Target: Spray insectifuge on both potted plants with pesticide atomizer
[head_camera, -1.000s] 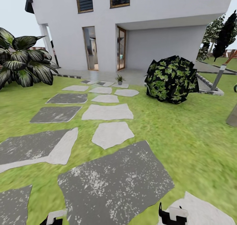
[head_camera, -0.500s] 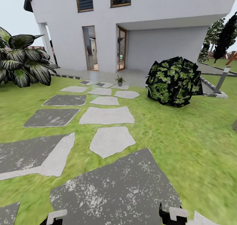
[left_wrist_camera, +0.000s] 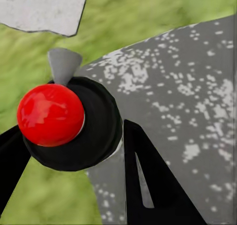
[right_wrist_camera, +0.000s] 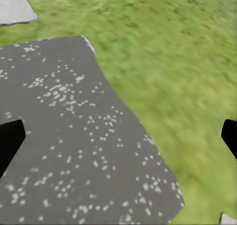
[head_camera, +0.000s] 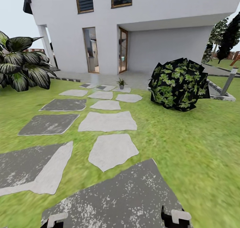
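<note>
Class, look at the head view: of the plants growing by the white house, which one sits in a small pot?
The tiny spiky green plant at the path's far end; the round dark bush and broad-leaved striped plant grow from the lawn.

Bright even daylight, soft blur, stretched edges

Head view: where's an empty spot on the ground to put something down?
The lawn is bare between the round dark bush and the big speckled dark stone. The pale stones on the path have bare tops too. It gets crowded near the house, around the tiny potted plant and the broad-leaved plant.
</note>
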You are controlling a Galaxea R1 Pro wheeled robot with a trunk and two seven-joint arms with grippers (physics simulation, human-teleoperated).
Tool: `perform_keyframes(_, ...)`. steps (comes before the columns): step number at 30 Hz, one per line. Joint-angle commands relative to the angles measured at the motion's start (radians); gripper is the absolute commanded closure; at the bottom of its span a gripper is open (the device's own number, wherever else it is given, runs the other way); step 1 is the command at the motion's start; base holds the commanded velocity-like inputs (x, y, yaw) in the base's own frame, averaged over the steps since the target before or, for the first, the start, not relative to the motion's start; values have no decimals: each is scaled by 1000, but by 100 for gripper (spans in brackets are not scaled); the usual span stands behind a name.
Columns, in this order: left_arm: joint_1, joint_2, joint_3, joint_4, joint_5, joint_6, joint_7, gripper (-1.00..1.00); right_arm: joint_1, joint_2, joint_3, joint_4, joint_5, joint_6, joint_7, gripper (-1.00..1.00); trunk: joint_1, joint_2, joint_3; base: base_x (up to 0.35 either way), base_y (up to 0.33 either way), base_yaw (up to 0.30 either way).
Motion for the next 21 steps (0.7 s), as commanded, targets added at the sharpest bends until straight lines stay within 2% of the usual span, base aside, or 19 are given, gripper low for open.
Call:
perform_keyframes(1, -1, 0, 6, 1, -9, -3, 3, 100, -1, 0, 1, 1, 10, 1, -10, -100, 0, 0, -1, 337, 0, 0)
perform_keyframes(21, -1, 0, 6, 1, -9, -3, 3, 100, -1, 0, 1, 1, 10, 1, -10, -100, 0, 0, -1, 337, 0, 0)
